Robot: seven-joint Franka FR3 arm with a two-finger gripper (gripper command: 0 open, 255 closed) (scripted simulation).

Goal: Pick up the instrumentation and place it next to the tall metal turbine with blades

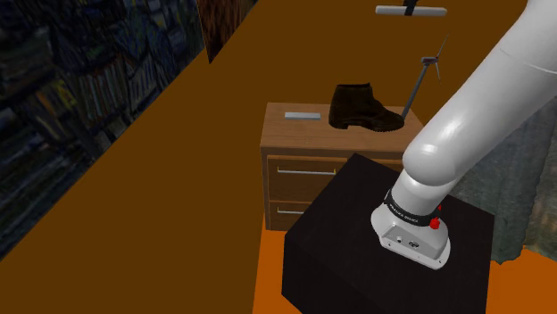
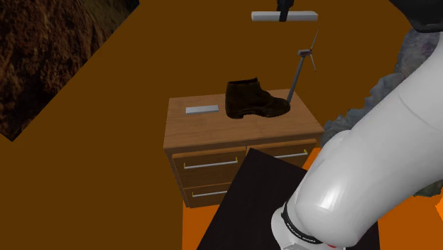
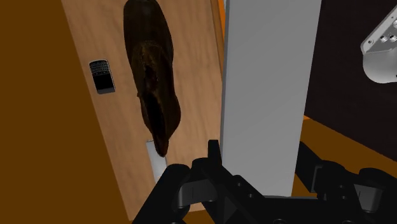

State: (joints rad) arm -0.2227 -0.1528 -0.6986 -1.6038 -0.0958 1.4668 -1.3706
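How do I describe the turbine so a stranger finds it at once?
Find the wooden dresser. On its top, by the toe of the boot, stands the turbine. It alone is a thin grey pole with blades on top.

The instrumentation [image 1: 431, 11], a plain pale-grey flat slab, hangs level in the air, clasped at its middle by the gripper [image 1: 410, 9]. At its 6 o'clock in the shoulder view, well apart, the turbine [image 1: 418, 87] stands on the dresser [image 1: 303, 134]. It is a thin grey pole slanting toward 1 o'clock, with blades at the top.
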